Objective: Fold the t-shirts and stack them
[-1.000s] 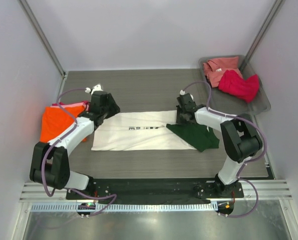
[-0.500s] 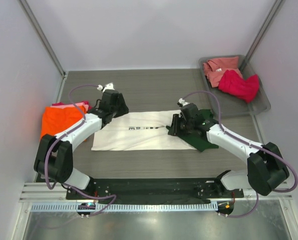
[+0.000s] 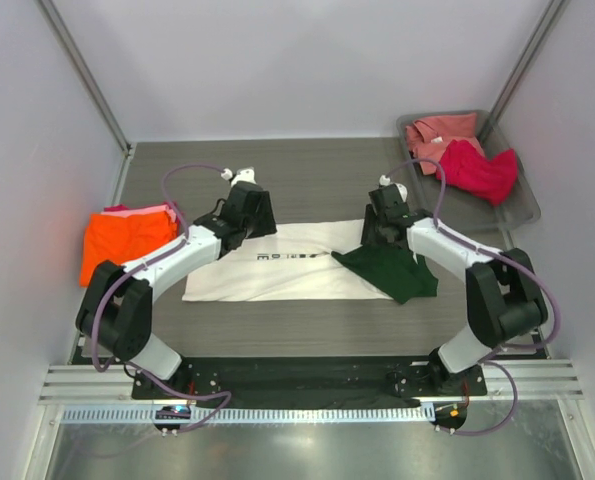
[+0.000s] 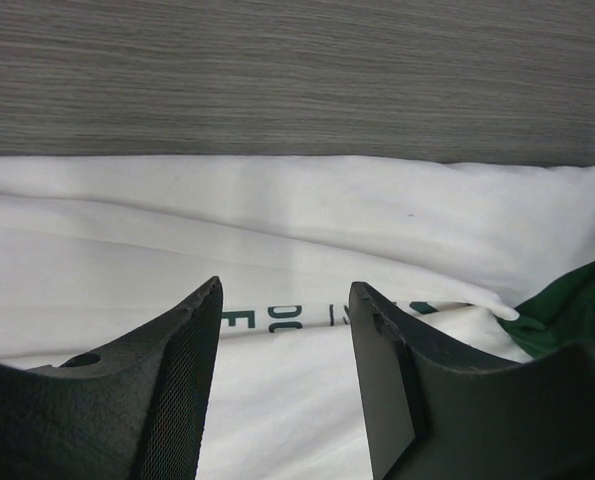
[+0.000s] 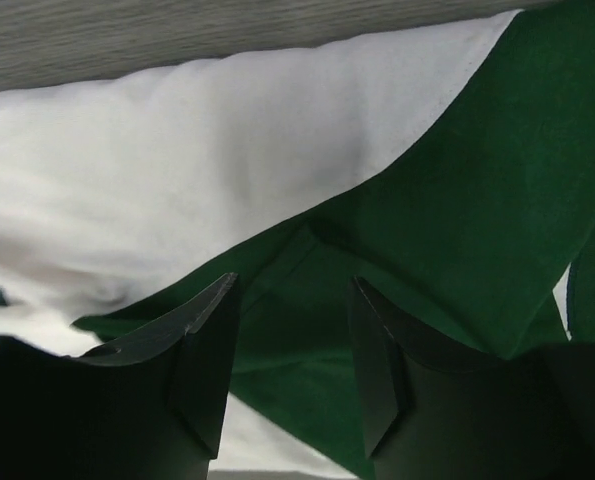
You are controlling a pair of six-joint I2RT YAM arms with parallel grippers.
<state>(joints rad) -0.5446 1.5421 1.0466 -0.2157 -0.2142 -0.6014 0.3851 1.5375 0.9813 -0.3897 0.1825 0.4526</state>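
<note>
The left gripper and the right gripper both hung low, pitched downward with jaws parted, well apart from each other, each reaching forward and inward on a bent elbow.

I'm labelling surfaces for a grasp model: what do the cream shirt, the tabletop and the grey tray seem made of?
Cream t-shirt: soft matte cloth, likely cotton knit; it lies in gentle folds and creases. Table: matte grey wood-grain surface, probably laminate, judging by fine straight streaks. Tray: smooth grey with a slight sheen; plastic or metal, cannot tell which.
</note>
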